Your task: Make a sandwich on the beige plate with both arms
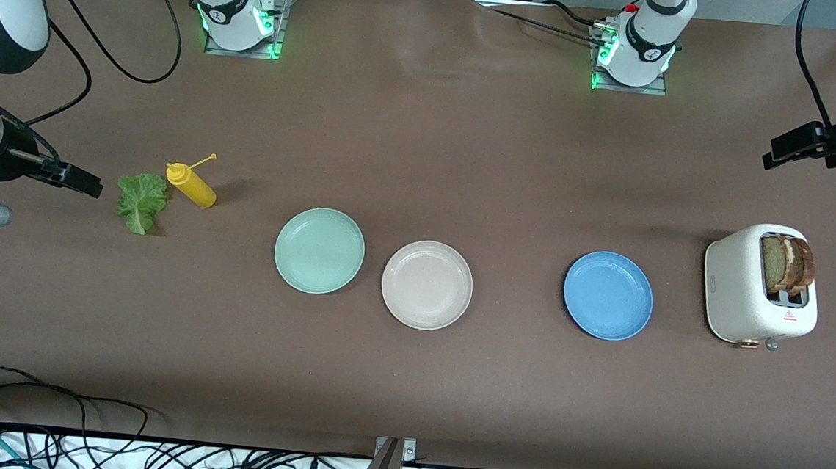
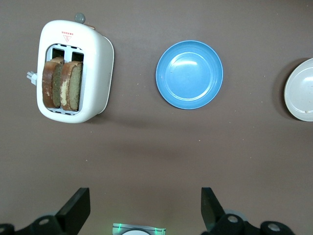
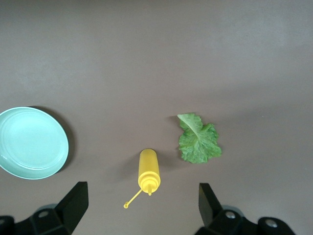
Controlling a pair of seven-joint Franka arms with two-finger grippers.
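The round beige plate [image 1: 426, 284] [image 2: 302, 90] lies bare in the middle of the table. Two brown-crusted bread slices [image 1: 788, 264] [image 2: 61, 84] stand upright in the slots of a white toaster [image 1: 742, 286] [image 2: 95, 63] toward the left arm's end. A ruffled green lettuce leaf [image 1: 141, 202] [image 3: 198, 139] lies flat on the table toward the right arm's end. My left gripper [image 1: 792, 147] [image 2: 144, 198] hangs open high over the table by the toaster. My right gripper [image 1: 82, 181] [image 3: 142, 196] hangs open high over the table by the lettuce. Neither holds anything.
A yellow squeeze bottle [image 1: 191, 183] [image 3: 149, 171] stands upright beside the lettuce. A mint green plate [image 1: 319, 250] [image 3: 32, 143] sits next to the beige plate. A blue plate [image 1: 608, 295] [image 2: 189, 74] lies between the beige plate and the toaster. Cables run along the table's near edge.
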